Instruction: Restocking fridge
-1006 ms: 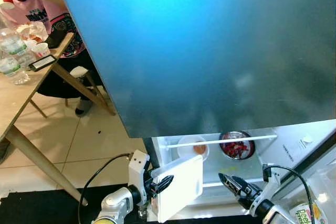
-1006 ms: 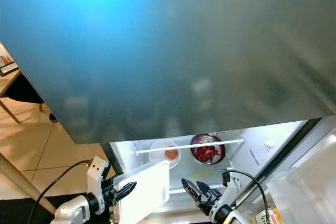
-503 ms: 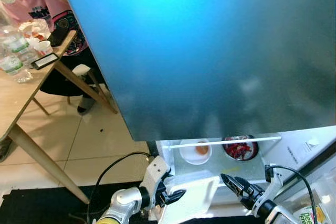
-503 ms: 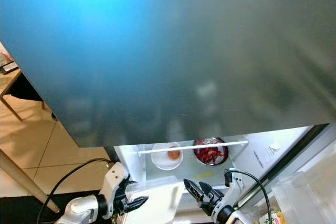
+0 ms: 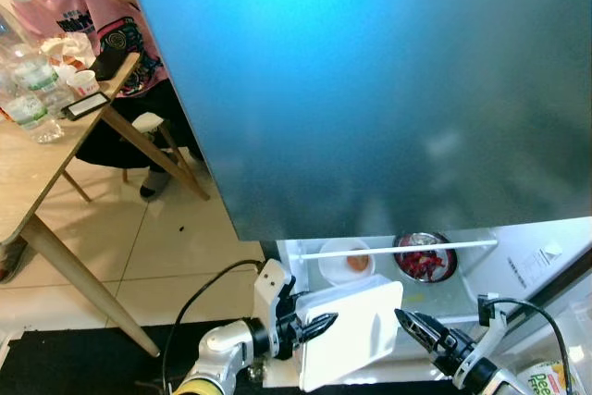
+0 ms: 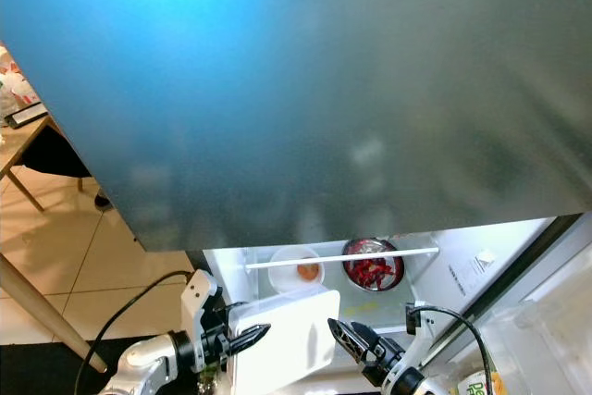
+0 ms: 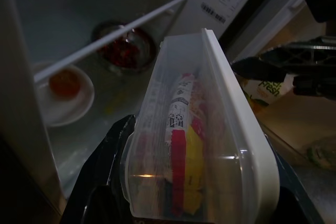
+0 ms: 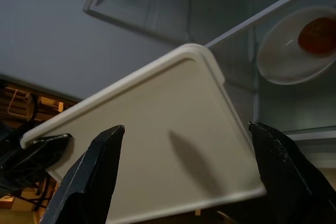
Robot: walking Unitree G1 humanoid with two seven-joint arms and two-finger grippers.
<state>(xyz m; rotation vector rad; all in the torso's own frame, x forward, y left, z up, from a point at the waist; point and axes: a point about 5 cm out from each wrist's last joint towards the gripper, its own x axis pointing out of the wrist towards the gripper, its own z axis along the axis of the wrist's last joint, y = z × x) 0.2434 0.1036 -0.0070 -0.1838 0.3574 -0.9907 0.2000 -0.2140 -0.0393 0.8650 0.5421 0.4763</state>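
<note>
A clear plastic container [image 5: 351, 335] with a white lid hangs tilted in front of the open fridge's lower shelf [image 5: 444, 291]. My left gripper [image 5: 314, 328] is shut on its left end. In the left wrist view the container [image 7: 199, 129] holds a red and yellow food packet [image 7: 181, 145]. My right gripper [image 5: 416, 326] stands open just to the right of the container, apart from it. In the right wrist view its two fingers [image 8: 100, 166] flank the white lid [image 8: 152, 150].
On the shelf stand a white bowl [image 5: 347, 261] with something orange and a steel bowl [image 5: 423, 259] of red food, behind a white rail [image 5: 398, 247]. The big blue-grey fridge door [image 5: 370, 90] hangs overhead. A wooden table [image 5: 28, 164] with bottles and a seated person [image 5: 92, 6] are at the left.
My left gripper has carried the container right, closer to the right gripper. The right gripper has hardly moved. The camera shifted a little.
</note>
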